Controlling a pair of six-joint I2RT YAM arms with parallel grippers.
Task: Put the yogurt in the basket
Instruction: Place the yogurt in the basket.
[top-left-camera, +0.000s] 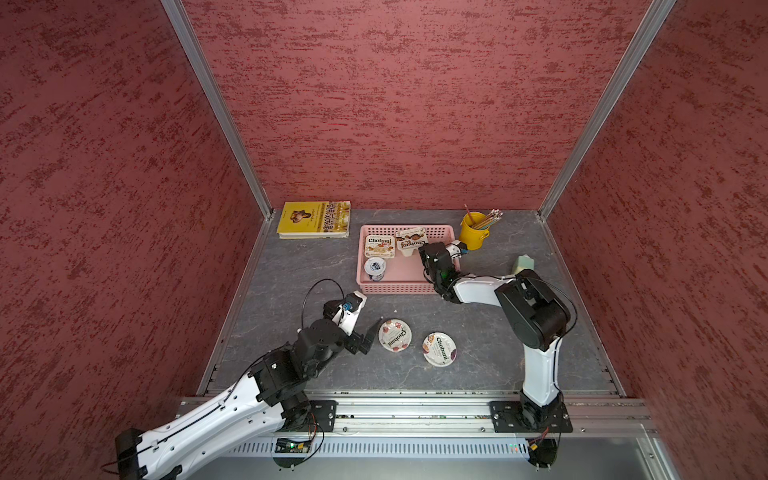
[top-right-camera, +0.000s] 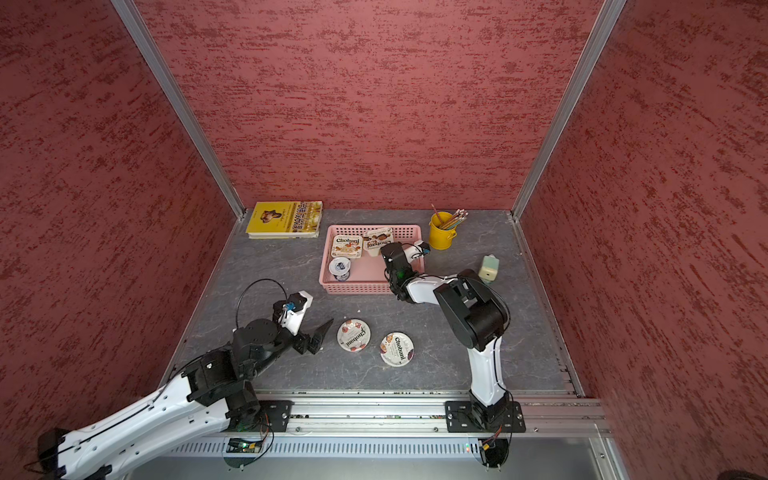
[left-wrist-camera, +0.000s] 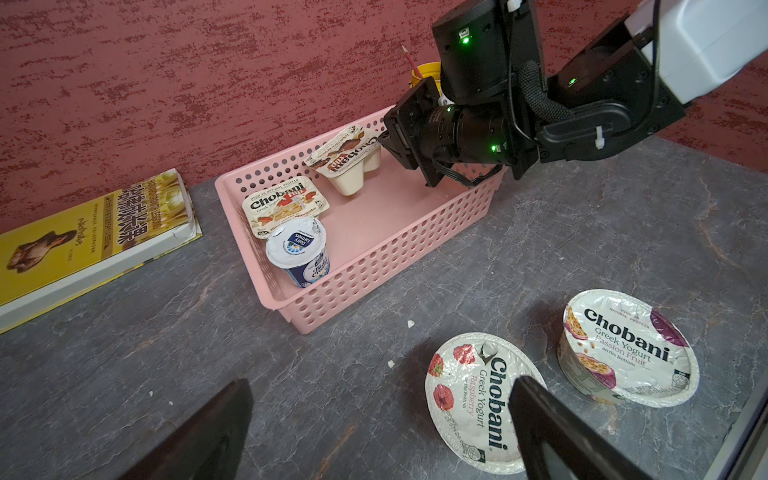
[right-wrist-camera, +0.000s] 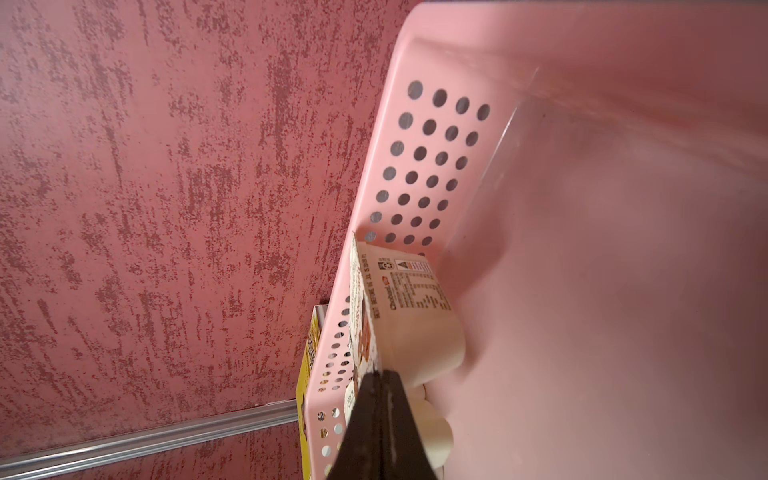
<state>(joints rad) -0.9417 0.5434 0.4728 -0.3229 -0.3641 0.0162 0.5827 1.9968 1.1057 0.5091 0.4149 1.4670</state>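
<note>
1. In both top views the pink basket (top-left-camera: 399, 287) sits toward the back of the surface (top-left-camera: 291, 266). It holds three yogurts: a flat cup (top-left-camera: 379, 246), a tilted cup (top-left-camera: 410, 239) and a small cup (top-left-camera: 375, 266). Two round ones stand outside on the near side, the raspberry cup (top-left-camera: 395, 335) and the passion fruit cup (top-left-camera: 439, 349). The left fingers (top-left-camera: 370, 332) are spread wide and empty, just beside the raspberry cup, which lies to their right. The left arm is plainly the nearer one. The right fingers (top-left-camera: 420, 248) are inside the basket, at the tilted cup.

2. In the left wrist view one finger crosses in front of the raspberry cup (left-wrist-camera: 469, 399), and the other stands well off over bare surface. Contact cannot be told. The cup is round, so no axis matters, but it sits off-centre in the gap. The fingers probably need to shift toward the cup before closing.

3. In the right wrist view the right fingers (right-wrist-camera: 380, 419) are pressed together at the lid rim of the tilted cup (right-wrist-camera: 415, 328), which leans on the basket's perforated wall (right-wrist-camera: 432, 166). Whether they pinch the rim cannot be told.
</note>
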